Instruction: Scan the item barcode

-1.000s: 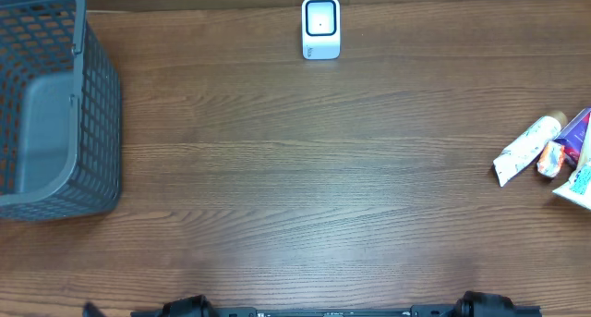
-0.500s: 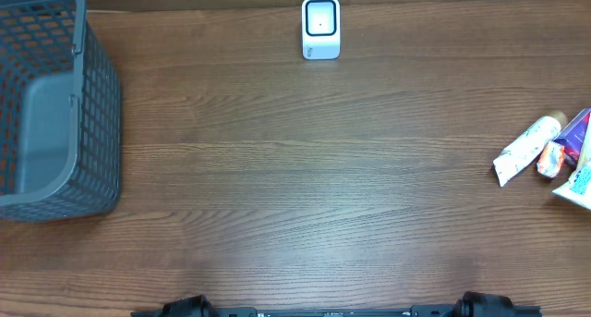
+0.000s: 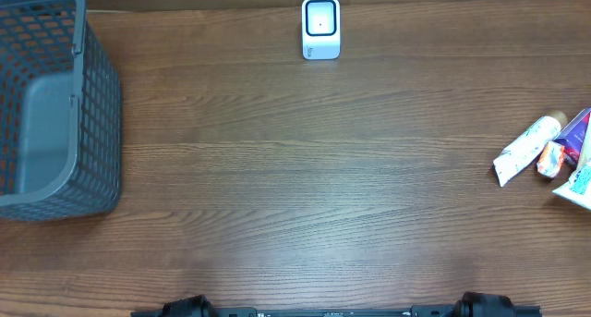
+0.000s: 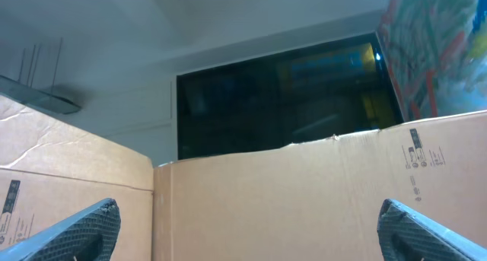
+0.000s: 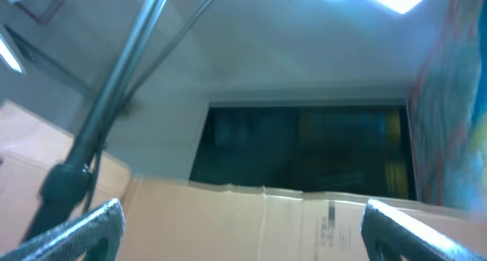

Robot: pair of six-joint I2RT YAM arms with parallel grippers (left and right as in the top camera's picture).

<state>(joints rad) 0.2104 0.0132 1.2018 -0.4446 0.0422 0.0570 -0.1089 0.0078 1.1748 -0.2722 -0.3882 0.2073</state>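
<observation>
1. The white tube [image 3: 526,149] is lying at the table's 3 o'clock edge, just beside a small orange item [image 3: 551,157]. The scanner [image 3: 320,27] is standing at 12 o'clock.
2. The left gripper [image 4: 255,232] and right gripper [image 5: 253,230] are both gaping wide, holding nothing, with their cameras pointing upward.
3. The tube is likely feeling light, soft-walled and slick. I am judging a gentle pinch across its body, toward the stiffer cap end, to be safest.

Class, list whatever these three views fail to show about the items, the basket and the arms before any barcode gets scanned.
1. Barcodes: overhead, too small to read on the white tube.
2. Packets beside it: overhead, cut off by the right edge.
3. Basket: overhead, its left side cut off by the frame.
4. Arms: overhead shows only the arm bases at the bottom edge; both wrist views look up at cardboard boxes, not the table.
</observation>
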